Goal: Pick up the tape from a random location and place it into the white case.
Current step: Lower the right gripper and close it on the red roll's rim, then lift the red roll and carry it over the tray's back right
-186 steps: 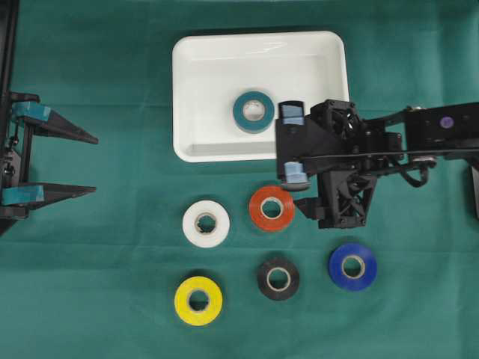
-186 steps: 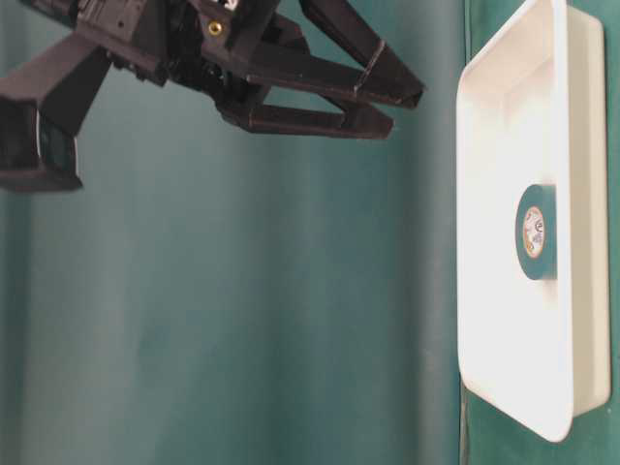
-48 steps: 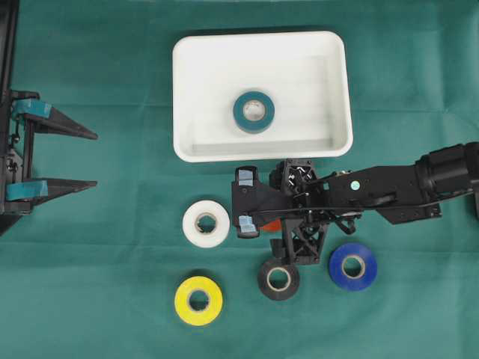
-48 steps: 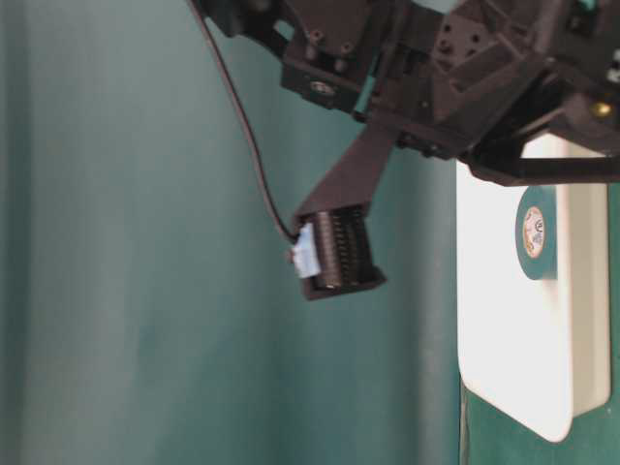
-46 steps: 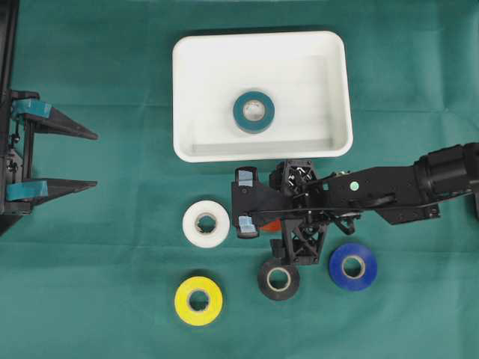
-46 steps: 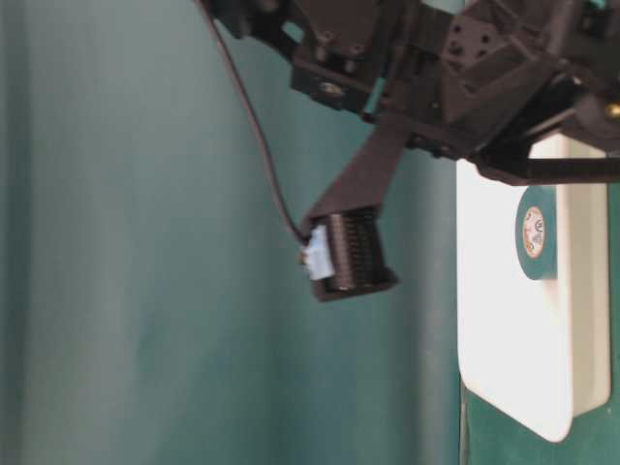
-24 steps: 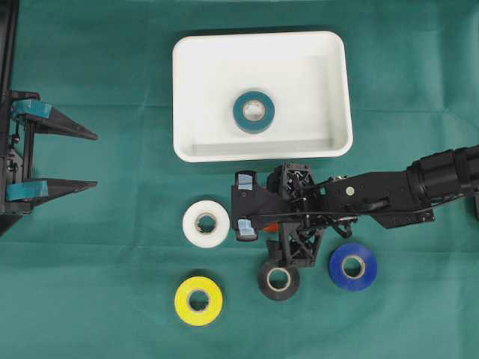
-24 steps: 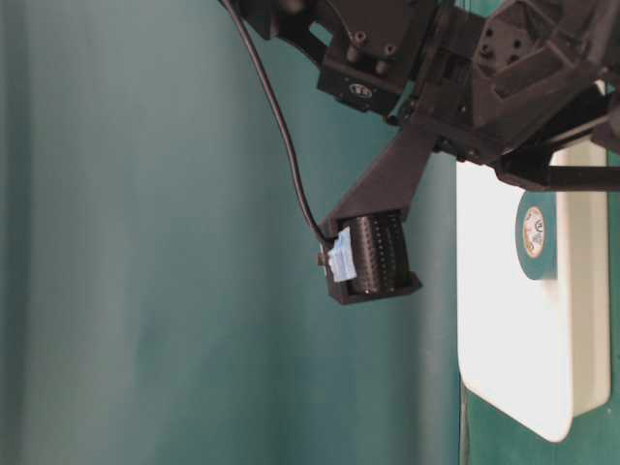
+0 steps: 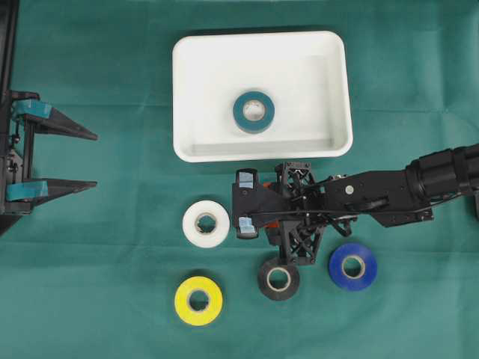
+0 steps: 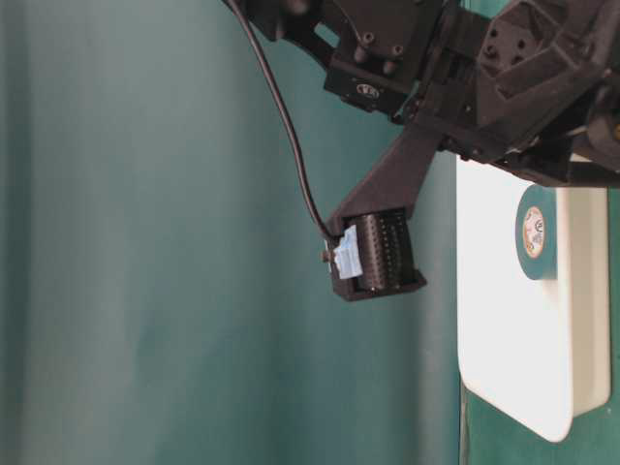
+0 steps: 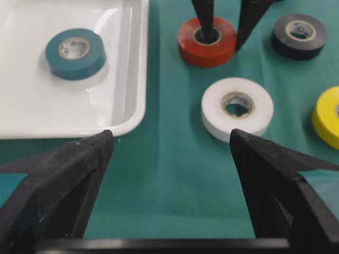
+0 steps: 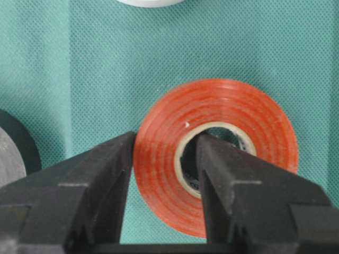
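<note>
Right fingers [image 12: 214,159] pinched across red tape [image 12: 217,153] wall.

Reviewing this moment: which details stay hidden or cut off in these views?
- Overhead view: round red tape roll almost wholly hidden under right end effector.
- Table-level view: loose rolls out of frame; shallow white plastic case partly blocked by the arm.
- Left wrist view: yellow tape roll cut off at right edge.

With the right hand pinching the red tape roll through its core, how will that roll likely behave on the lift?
The red tape roll looks stiff, so it probably keeps its shape. Held by one wall only, between the right hand fingers, it may swing or tilt. Its surface looks glossy, so some slipping is possible.
</note>
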`<control>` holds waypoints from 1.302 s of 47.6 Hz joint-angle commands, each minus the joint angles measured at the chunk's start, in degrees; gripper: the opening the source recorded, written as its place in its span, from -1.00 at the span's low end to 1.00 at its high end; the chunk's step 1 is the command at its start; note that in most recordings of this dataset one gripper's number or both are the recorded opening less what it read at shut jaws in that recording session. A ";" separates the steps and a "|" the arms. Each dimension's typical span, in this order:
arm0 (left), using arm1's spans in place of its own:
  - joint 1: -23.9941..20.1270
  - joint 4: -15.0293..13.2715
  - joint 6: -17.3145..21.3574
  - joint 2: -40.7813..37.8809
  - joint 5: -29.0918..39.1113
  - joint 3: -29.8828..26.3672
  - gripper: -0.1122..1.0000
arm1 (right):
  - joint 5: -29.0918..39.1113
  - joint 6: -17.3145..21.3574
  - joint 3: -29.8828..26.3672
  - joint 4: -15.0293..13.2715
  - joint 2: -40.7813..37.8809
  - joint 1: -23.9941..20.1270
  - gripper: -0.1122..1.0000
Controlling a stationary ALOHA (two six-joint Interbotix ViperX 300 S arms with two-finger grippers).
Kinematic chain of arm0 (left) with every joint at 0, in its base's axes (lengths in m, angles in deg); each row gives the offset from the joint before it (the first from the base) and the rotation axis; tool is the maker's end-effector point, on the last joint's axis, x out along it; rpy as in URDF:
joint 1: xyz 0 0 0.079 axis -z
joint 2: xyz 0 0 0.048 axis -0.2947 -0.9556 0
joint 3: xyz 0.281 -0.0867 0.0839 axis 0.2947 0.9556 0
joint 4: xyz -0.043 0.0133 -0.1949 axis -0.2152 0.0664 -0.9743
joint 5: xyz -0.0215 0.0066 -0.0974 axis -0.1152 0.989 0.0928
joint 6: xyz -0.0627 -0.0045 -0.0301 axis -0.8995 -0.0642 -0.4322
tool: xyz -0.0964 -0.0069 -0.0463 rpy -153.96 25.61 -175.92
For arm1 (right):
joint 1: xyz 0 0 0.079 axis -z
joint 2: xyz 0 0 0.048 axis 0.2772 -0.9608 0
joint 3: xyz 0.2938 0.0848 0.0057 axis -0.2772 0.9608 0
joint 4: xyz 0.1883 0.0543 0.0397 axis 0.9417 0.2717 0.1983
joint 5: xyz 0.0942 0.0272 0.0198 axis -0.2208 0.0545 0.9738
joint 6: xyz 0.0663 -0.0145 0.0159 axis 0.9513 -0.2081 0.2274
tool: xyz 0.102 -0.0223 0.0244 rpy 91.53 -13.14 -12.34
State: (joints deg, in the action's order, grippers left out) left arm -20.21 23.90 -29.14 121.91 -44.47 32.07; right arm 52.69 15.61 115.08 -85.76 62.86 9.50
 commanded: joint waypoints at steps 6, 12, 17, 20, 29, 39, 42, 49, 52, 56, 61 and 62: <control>-0.18 -0.09 -0.09 -0.62 -0.62 -0.62 0.82 | 0.18 -0.09 -0.35 -0.09 0.70 -0.09 -0.16; -0.18 -0.09 -0.09 -0.62 -0.62 -0.62 0.82 | 0.35 -0.18 -0.53 -0.09 1.58 -0.09 -0.19; -0.18 -0.09 -0.09 -0.62 -0.62 -0.62 0.82 | 1.93 -0.26 -0.88 -0.18 3.60 -0.09 -0.19; -0.18 -0.09 -0.09 -0.62 -0.70 -0.62 0.82 | 3.16 -0.18 -1.14 -0.09 4.83 -0.09 -0.24; -0.18 -0.09 -0.09 -0.62 -0.70 -0.62 0.82 | 8.61 -0.09 -2.37 -0.18 8.88 -0.09 -0.24; -0.18 0.00 -0.09 -0.62 -0.70 -0.62 0.82 | 16.61 0.00 -4.57 -0.88 13.45 -0.09 -0.24; -0.18 -0.09 -0.09 -0.62 -0.70 -0.53 0.82 | 18.90 0.00 -5.45 -1.32 14.59 -0.09 -0.24; -0.18 -0.09 -0.09 -0.62 -0.70 -0.62 0.82 | 24.79 0.00 -8.00 -2.90 17.14 -0.09 -0.24; -0.18 -0.09 -0.09 -0.62 -0.70 -0.62 0.82 | 26.89 0.09 -9.23 -3.60 18.11 -0.09 -0.24; -0.18 -0.09 -0.09 -0.62 -0.70 -0.62 0.82 | 29.62 0.09 -10.81 -4.39 19.16 -0.09 -0.24; -0.18 -0.09 -0.09 -0.62 -0.70 -0.62 0.82 | 32.61 0.18 -12.30 -5.54 20.30 -0.09 -0.24; -0.18 0.00 -0.09 -0.53 -0.70 -0.62 0.82 | 32.96 0.26 -12.48 -5.71 20.48 -0.09 -0.24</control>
State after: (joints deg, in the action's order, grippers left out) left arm -20.21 23.90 -29.14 121.82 -44.56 32.07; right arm 84.25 15.61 104.88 -90.77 81.14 9.50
